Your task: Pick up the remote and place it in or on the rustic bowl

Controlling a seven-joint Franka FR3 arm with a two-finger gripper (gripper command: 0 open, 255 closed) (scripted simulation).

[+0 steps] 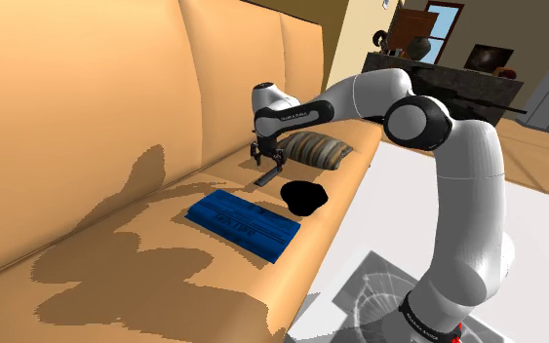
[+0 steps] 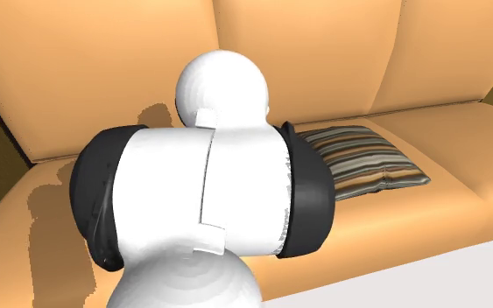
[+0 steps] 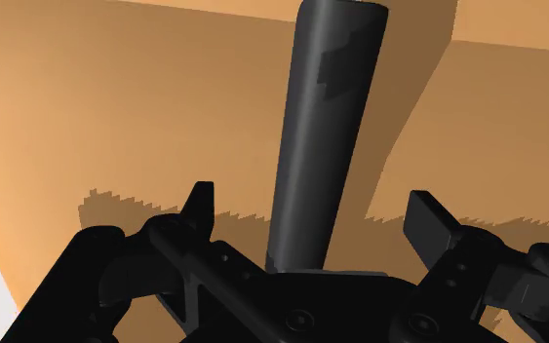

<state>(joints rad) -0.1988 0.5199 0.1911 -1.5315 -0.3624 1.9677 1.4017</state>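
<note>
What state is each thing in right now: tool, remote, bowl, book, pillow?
Tool: open, fingers astride the remote, not touching it.
Remote: lying flat on the sofa seat, not held.
Bowl: on the seat, remote not in it.
Book: closed, lying flat.
Pillow: lying flat on the seat.

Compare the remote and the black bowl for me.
The remote is long and slim; the bowl is round and squat. The remote lies between the fingers of the open tool, ungripped; the bowl sits apart, by the seat's front edge. Both are dark and rest on the sofa.
</note>
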